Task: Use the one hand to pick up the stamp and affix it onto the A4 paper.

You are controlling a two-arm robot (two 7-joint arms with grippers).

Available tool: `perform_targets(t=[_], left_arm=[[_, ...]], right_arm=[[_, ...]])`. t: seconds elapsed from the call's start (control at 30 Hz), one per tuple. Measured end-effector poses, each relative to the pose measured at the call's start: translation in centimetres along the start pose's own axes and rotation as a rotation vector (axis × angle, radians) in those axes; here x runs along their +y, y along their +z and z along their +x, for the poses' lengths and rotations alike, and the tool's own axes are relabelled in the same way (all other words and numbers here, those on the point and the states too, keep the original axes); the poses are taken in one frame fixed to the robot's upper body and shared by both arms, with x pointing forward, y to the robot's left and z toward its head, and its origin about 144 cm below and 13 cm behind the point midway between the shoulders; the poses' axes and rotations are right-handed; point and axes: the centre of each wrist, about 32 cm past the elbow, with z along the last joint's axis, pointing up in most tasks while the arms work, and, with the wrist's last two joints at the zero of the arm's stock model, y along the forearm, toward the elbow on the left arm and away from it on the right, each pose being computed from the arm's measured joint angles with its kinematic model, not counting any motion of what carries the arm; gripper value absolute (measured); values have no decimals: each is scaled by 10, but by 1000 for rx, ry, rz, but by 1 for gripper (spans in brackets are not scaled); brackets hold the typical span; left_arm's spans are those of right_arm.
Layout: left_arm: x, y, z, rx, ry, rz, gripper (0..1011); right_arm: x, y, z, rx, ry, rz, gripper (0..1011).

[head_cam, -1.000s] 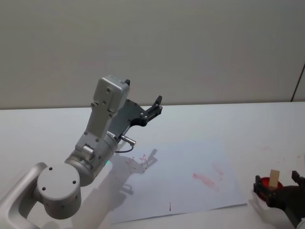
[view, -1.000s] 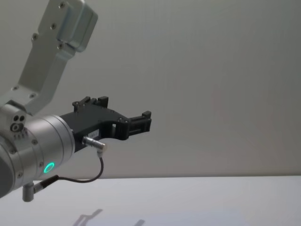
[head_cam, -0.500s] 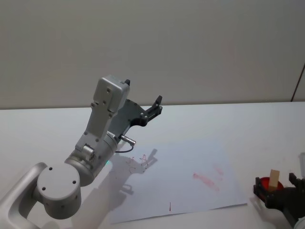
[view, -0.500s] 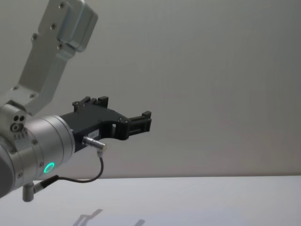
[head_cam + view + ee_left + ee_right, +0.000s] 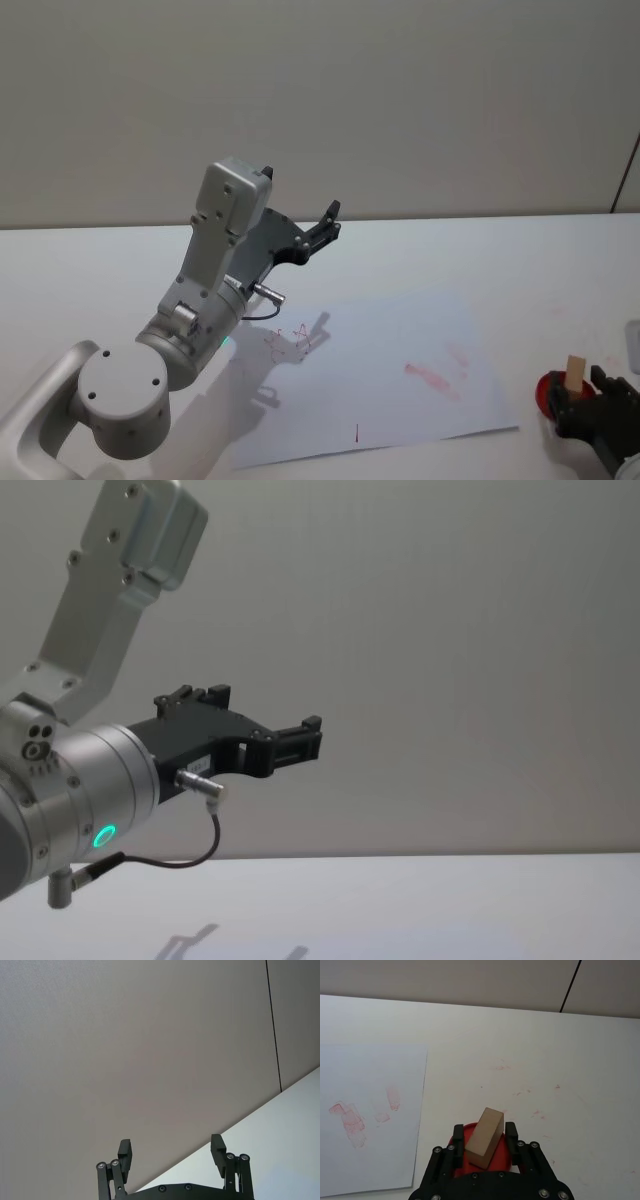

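Your right gripper (image 5: 484, 1129) has its fingers (image 5: 511, 1135) closing in on the stamp (image 5: 484, 1141), one on each flank, not yet pinching the wooden block near its lower half. The upper end sticks out past the fingertips and leans to one side. Directly under the fingers sits the red ink pad (image 5: 501, 1161), with the stamp's lower face on or just above it. That placement makes sense, since the face needs ink before it can mark anything. A grip low on the block probably gives you steadier control when you press down. The paper (image 5: 370, 1085) lies off to the left of the fingers, well apart from them, flat on the white table (image 5: 520, 260), and already carries faint red marks (image 5: 350, 1120). From here you likely need to finish closing, lift straight off the pad, carry the block across to a bare patch of the sheet, and level it first so the face lands flat. Your left gripper (image 5: 171, 1150) is parked, raised above the table with its fingers spread and nothing between them.
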Motion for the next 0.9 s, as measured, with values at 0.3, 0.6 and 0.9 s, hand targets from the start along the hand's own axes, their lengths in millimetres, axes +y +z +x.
perform_targets(t=[0.3,0.6,0.9], left_arm=[[0,0,0,0,0,0,1001],[0,0,0,0,0,0,1001],[0,0,0,0,0,0,1001]], right_arm=[[0,0,0,0,0,-2,244],[1,1,0,-6,5,3,214],[6,11,2,-41,52,76,214]])
